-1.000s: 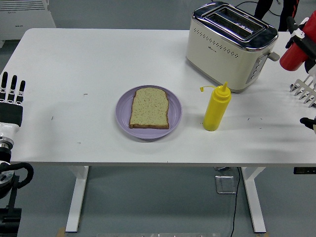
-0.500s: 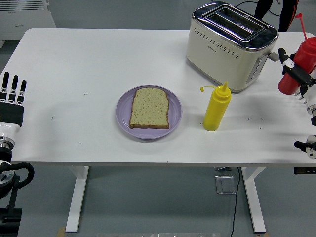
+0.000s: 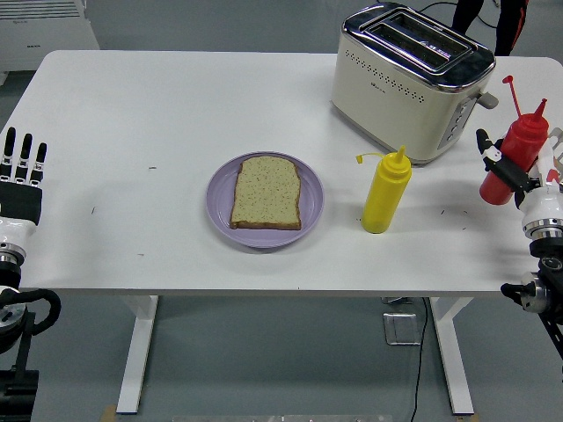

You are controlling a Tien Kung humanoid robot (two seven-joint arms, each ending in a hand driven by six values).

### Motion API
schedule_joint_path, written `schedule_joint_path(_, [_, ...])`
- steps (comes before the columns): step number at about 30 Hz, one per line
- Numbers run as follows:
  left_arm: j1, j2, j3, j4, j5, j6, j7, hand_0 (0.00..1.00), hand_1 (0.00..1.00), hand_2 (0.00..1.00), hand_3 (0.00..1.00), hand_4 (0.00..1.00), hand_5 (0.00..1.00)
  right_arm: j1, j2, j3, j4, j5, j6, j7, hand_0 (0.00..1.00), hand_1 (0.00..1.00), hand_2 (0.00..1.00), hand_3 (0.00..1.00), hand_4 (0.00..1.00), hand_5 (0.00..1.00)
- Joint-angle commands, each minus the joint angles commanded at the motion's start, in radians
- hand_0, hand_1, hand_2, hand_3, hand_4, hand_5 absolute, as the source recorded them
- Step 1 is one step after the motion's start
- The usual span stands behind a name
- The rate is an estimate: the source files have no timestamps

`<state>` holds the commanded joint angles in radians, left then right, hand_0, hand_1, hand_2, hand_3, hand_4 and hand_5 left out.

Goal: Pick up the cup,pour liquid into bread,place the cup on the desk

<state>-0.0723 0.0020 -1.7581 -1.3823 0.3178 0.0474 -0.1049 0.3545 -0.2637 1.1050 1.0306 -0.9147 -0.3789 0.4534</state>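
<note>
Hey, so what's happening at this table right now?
The robot's right hand grips a red squeeze bottle at the right side of the table, tilted slightly, well to the right of the bread. A slice of bread lies on a purple plate, with a yellow squeeze bottle standing beside it and a toaster behind. The left hand rests open at the left edge. Nothing has been poured yet.

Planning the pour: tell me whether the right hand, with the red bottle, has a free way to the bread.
Probably yes. The right hand holds the red bottle at the table's right edge; only the yellow bottle stands between it and the bread, low enough to pass over.
</note>
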Motion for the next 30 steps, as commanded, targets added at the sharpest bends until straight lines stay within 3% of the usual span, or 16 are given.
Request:
schedule_joint_path(6, [0.000, 0.000, 0.001, 0.000, 0.000, 0.000, 0.000, 0.773, 0.720, 0.714, 0.697, 0.571, 0.998, -0.013, 0.009, -0.050, -0.004, 0.034, -0.047, 0.030, 0.016, 0.002, 0.057, 0.114, 0.723, 0.290])
schedule_joint_path(20, [0.001, 0.001, 0.002, 0.001, 0.001, 0.000, 0.000, 0.773, 0.720, 0.714, 0.697, 0.571, 0.998, -0.025, 0.024, -0.101, -0.017, 0.079, -0.076, 0.068, 0.045, 0.002, 0.077, 0.130, 0.743, 0.320])
schedule_joint_path(22, [0.002, 0.001, 0.001, 0.001, 0.000, 0.000, 0.000, 0.773, 0.720, 0.714, 0.697, 0.571, 0.998, -0.025, 0.024, -0.104, -0.021, 0.089, -0.076, 0.072, 0.102, 0.024, 0.130, 0.178, 0.748, 0.323])
schedule_joint_path(30, [0.004, 0.001, 0.004, 0.002, 0.000, 0.000, 0.000, 0.773, 0.720, 0.714, 0.698, 0.571, 0.998, -0.029, 0.029, -0.105, -0.032, 0.103, -0.055, 0.068, 0.122, 0.031, 0.128, 0.172, 0.756, 0.332])
